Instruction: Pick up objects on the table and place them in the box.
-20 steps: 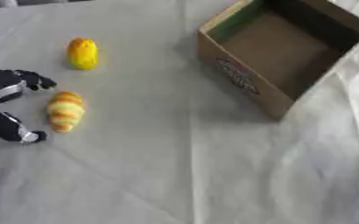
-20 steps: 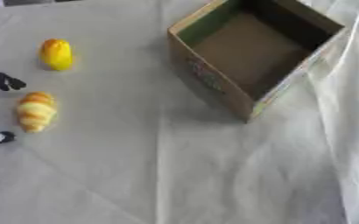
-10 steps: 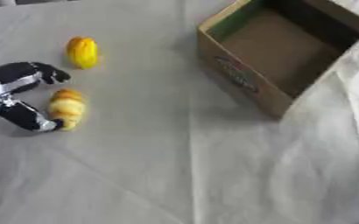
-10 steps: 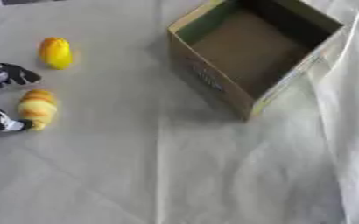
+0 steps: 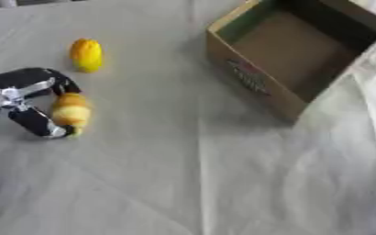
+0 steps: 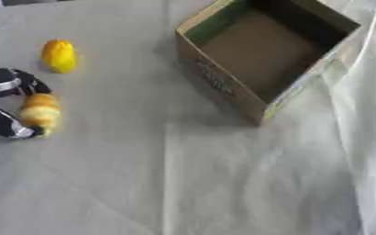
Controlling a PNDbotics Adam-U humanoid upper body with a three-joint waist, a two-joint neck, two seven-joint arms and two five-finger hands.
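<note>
The robot's left hand [image 5: 19,98] comes in at the left edge of the frame, about halfway down, black with silver at the joints. Its fingers [image 5: 39,77] arch over the top and its thumb [image 5: 35,123] reaches in from below, the two curled around an orange and yellow striped object [image 5: 69,111] that lies lengthwise on the table [image 5: 183,183]. The fingertips meet the object at its upper end and the thumb tip touches it near the lower end, so the hand is closed on it from the left side. I cannot tell whether the object has left the cloth or is resting on it.

Just above that, in the upper left of the frame, a second piece sits by itself: a small yellow rounded object [image 5: 86,54], near the hand but not touching it.

The cardboard box [image 6: 263,55] stands in the upper right, well apart from both pieces, turned at an angle with its open top facing up. Its inside looks brown with a green strip along the far upper wall, and there is some printing on the near outer side that is too blurred to read. Nothing is visible inside it.

A pale grey cloth covers the table, creased in places, and bunches into folds along the right edge beside the box.
</note>
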